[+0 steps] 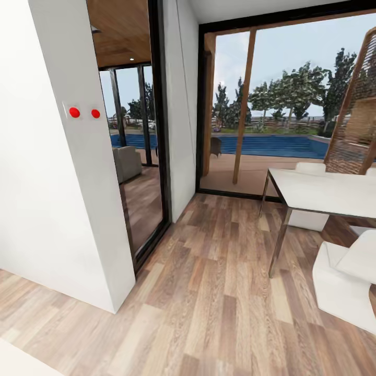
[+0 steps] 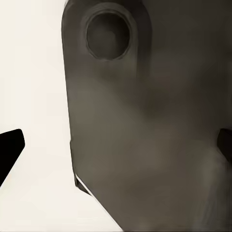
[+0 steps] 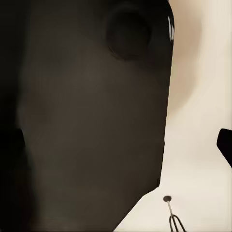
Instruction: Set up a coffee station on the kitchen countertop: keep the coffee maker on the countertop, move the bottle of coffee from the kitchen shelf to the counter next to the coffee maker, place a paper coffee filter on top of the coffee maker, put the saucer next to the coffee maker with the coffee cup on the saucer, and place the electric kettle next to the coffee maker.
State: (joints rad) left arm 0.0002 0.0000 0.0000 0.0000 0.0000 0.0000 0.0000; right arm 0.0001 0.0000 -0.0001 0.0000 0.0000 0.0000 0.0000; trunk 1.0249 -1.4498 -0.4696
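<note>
The kitchen countertop, coffee maker, bottle of coffee, filter, saucer, cup and kettle are out of view. The head view looks across a wooden floor (image 1: 209, 292) toward glass doors. In the left wrist view my left gripper (image 2: 116, 150) is open, its black fingertips (image 2: 10, 150) at the frame's two edges, with a dark grey part of my own body (image 2: 145, 135) close in front. My right gripper (image 3: 118, 147) is likewise spread open, one black fingertip (image 3: 225, 145) visible against a pale surface, with nothing between the fingers.
A white wall corner (image 1: 62, 209) with two red buttons (image 1: 83, 112) juts out at left. Beside it is a dark-framed glass door (image 1: 141, 156). A white table (image 1: 329, 190) on metal legs and white chairs (image 1: 344, 282) stand at right. A large window (image 1: 282, 104) faces a pool.
</note>
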